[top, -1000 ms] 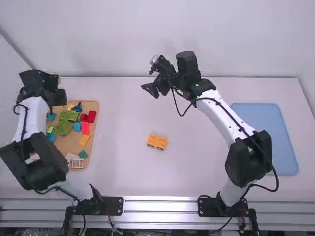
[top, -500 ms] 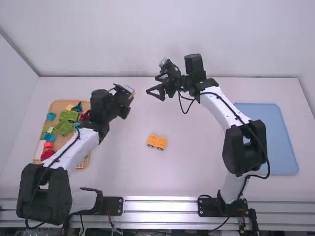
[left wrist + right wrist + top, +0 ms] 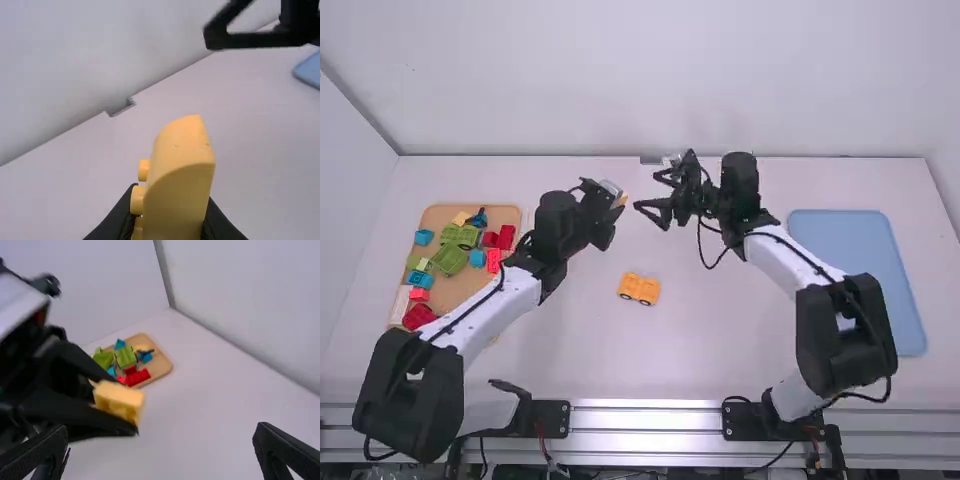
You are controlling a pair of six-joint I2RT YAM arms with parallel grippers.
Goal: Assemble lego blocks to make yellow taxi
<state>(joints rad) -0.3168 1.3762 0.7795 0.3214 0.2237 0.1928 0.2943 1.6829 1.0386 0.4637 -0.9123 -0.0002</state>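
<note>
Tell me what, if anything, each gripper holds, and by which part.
The left gripper grips a yellow block by the end away from its rounded tip; the open right gripper holds nothing.

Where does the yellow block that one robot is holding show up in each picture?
High view: the yellow block is small, at the left gripper's tip, left of the middle, above the wheeled piece.
Left wrist view: the yellow block is large, clamped between that camera's own fingers.
Right wrist view: the yellow block juts from the left gripper, with the wooden tray behind.
Shared landmark: the open right gripper.
</note>
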